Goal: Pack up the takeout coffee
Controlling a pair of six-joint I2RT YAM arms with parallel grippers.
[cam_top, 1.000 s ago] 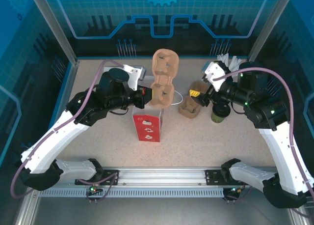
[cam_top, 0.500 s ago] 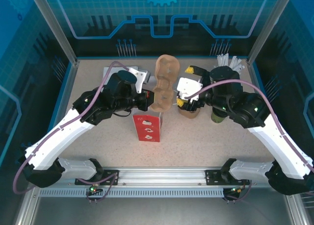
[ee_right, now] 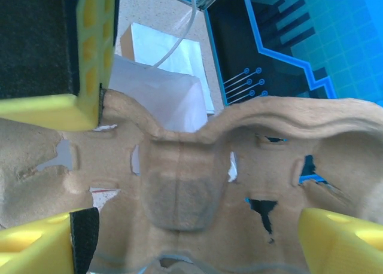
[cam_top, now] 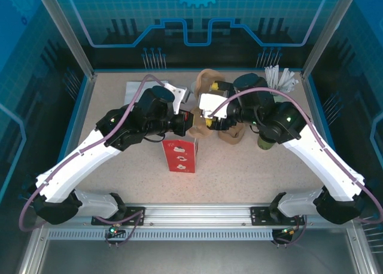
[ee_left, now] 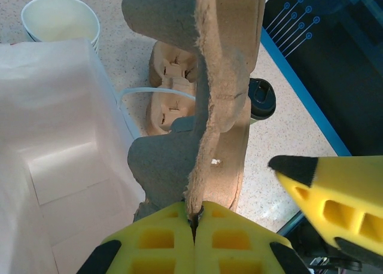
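Observation:
The takeout coffee (cam_top: pixel 266 141), a small dark-green cup with a dark top, stands on the table right of centre, partly under my right arm. In the left wrist view it (ee_left: pixel 261 99) peeks out behind a brown pulp cup carrier (ee_left: pixel 221 76). My left gripper (ee_left: pixel 194 219) is shut on that carrier's lower edge and holds it upright above the open bag (ee_left: pixel 54 148). My right gripper (ee_right: pixel 191 244) is open, its fingers wide apart in front of the same carrier (ee_right: pixel 197 184). From above, both grippers (cam_top: pixel 187 123) (cam_top: pixel 210 115) meet at the carrier (cam_top: pixel 206 82).
The red paper bag (cam_top: pixel 179 154) stands at the table's centre. A second pulp carrier (cam_top: pixel 232 133) lies right of it. A pot of white wrapped sticks (cam_top: pixel 278 76) sits at the back right. A pale cup with a white inside (ee_left: pixel 60 20) stands beyond the bag.
My right arm has swung left from beside the cup to the held carrier, its jaws narrowing a little. The left arm has shifted slightly right, turning the carrier more edge-on.

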